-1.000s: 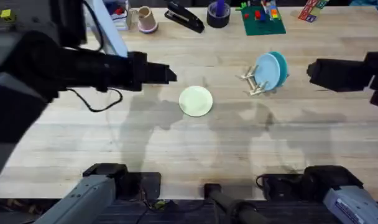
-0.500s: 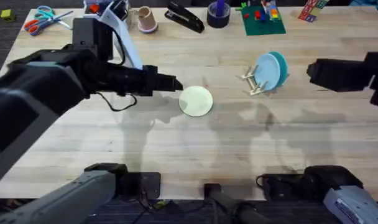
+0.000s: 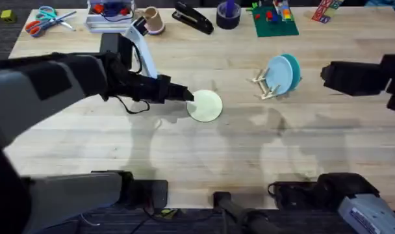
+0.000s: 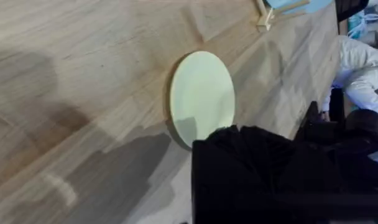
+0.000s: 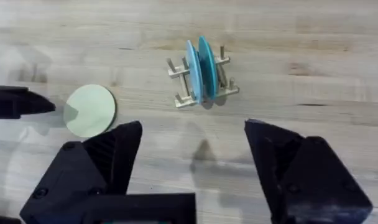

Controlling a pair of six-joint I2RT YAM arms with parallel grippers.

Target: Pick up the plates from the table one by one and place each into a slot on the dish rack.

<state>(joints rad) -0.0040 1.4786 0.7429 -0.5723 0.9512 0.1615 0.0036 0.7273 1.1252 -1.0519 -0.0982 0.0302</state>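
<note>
my left gripper [image 3: 188,95] is at the near-left rim of the pale cream-yellow round plastic plate [image 3: 205,105], flat on the light plank worktop [image 3: 184,156]; its jaws are shut. i'd pinch that rim squarely and tip it upright. farther right, the small pale wooden stick rack [image 3: 267,86] holds two teal-blue plates [image 5: 199,67], with the right gripper [image 5: 192,149] spread wide, well clear.

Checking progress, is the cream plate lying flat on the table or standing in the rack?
Flat on the table: the cream plate shows its full round face.

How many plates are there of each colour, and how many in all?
Cream-yellow: 1, the cream-yellow plate flat on the table, with the left gripper at its edge.
Teal-blue: 2, the teal-blue plates standing side by side in the dish rack.
Total: 3 plates.
</note>
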